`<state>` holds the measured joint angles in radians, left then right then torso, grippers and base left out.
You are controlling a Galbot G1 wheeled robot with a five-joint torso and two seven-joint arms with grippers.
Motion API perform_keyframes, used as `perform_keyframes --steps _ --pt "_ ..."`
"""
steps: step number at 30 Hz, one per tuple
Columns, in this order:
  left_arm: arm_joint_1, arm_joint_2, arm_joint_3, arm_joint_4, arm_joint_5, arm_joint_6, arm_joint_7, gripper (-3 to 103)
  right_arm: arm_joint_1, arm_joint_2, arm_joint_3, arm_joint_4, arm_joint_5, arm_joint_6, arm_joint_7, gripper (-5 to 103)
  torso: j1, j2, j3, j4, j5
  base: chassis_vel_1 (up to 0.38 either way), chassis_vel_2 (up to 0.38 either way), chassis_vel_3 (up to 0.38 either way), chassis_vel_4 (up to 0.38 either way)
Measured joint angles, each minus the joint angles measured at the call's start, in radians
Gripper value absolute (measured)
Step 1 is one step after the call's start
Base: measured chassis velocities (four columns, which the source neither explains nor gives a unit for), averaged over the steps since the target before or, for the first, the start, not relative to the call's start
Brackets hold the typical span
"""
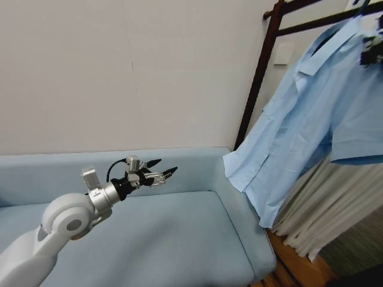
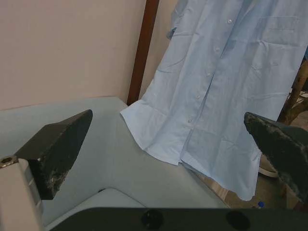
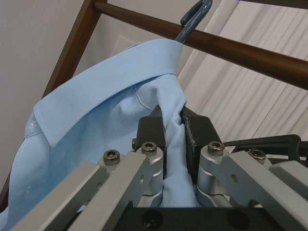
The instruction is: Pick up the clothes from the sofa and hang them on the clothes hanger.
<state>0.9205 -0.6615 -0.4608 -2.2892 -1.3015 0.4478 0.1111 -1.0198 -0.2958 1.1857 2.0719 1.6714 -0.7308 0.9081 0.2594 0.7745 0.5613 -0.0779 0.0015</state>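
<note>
The light blue shirt hung by its hanger hook at the rack's rail, your right gripper pinching its fabric, your left gripper agape over the sofa; hanging looked nearly done, calling for a gentle release.

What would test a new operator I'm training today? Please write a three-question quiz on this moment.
1. True or false: the left claw is shut on the blue shirt.
2. What does the right claw grip? A. the blue shirt, near its collar. B. a white curtain. C. the wooden rail.
3. Fill the gap: the left claw hovers open above the ___.

Key: 1 false, it is open and holds nothing; 2 A; 3 sofa.
</note>
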Motion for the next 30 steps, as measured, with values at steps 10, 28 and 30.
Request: perform_keyframes --steps 10,28,30 --pt "0.02 -0.034 -0.002 -0.002 0.019 -0.005 0.013 100 0.017 -0.061 -0.001 -0.072 0.075 0.0 -0.009 9 0.0 0.0 0.0 -0.0001 -0.0001 0.0 0.0 0.0 0.0" --pt "0.063 -0.055 -0.019 -0.005 0.038 -0.022 0.044 100 0.009 -0.12 -0.016 -0.111 0.188 0.0 0.018 9 0.0 0.0 0.0 0.0001 -0.0001 0.0 0.0 0.0 0.0" --pt "0.062 -0.056 -0.019 -0.005 0.039 -0.023 0.045 100 0.005 -0.127 -0.014 -0.121 0.185 0.0 0.015 9 0.0 0.0 0.0 0.0001 -0.0001 0.0 0.0 0.0 0.0"
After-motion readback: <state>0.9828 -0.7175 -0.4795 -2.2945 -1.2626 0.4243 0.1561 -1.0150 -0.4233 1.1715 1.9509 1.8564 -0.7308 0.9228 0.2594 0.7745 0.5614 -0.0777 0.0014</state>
